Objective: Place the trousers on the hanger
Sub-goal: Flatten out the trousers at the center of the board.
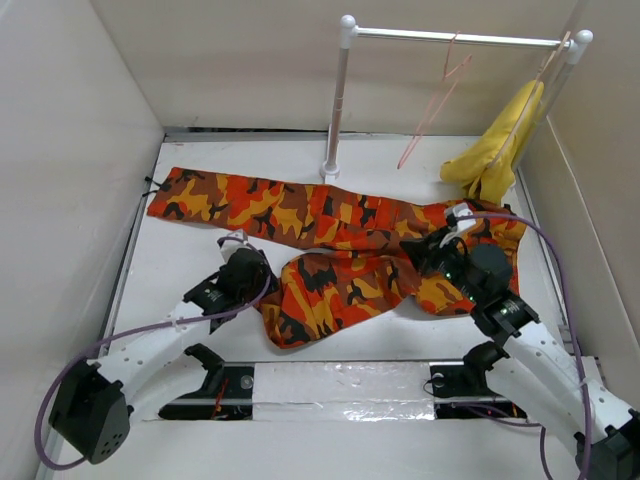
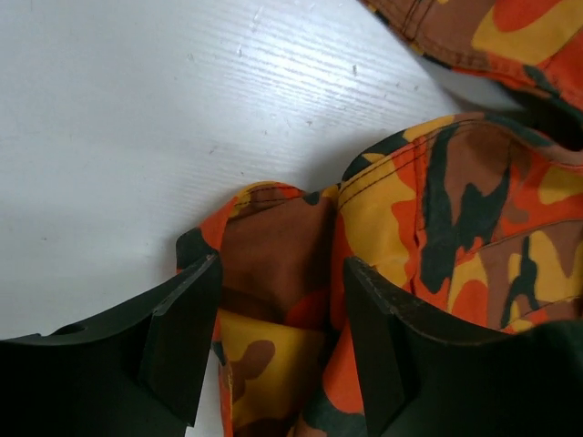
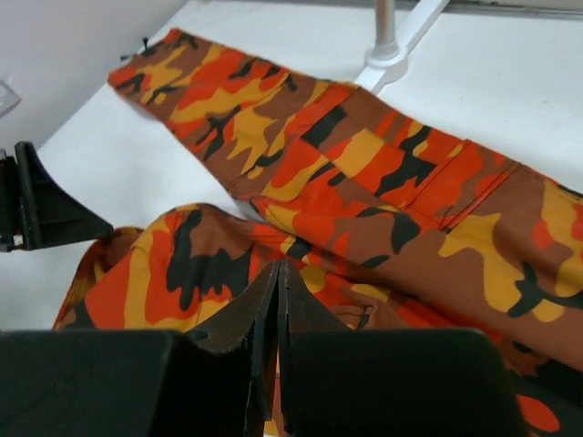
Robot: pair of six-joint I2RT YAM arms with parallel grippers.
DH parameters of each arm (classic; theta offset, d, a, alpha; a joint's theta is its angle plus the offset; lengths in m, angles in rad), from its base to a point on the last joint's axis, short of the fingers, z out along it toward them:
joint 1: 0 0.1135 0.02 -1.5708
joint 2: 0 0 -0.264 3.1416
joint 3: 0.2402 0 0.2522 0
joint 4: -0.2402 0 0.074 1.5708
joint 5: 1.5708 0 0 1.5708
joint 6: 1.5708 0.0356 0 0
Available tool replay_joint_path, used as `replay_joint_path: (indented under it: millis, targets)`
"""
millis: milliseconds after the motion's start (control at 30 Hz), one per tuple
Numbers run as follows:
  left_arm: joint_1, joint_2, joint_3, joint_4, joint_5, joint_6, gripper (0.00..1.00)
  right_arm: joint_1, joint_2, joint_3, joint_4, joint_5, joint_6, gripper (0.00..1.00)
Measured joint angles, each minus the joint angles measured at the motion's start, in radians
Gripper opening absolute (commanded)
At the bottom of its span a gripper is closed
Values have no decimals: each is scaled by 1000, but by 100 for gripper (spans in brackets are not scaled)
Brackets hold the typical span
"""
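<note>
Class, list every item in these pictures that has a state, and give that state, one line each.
trousers: lying on the table, one leg stretched out, the other crumpled; not hung.
hanger: hanging bare on the rail stand.
yellow cloth: draped at the rail's right end.
left gripper: open, jaws astride a trouser hem.
right gripper: shut, high over the trousers.

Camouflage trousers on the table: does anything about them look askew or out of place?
Yes. The orange, red, yellow and black camouflage fabric trousers lie unevenly: one leg stretches flat toward the far left, while the other is doubled back and bunched at the near side. Nothing looks torn.
</note>
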Motion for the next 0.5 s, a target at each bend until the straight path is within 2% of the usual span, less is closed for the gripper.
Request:
replay_joint_path:
  millis: [133, 233, 500]
  targets:
    - [-36, 115, 30, -12, -40, -17, 48, 66, 37, 0, 0, 48, -15, 19]
    - [-43, 187, 48, -11, -73, -32, 45, 87, 42, -2, 1, 65, -24, 23]
    - [-43, 261, 50, -5, -156, -98, 47, 117, 23, -22, 0, 89, -36, 24]
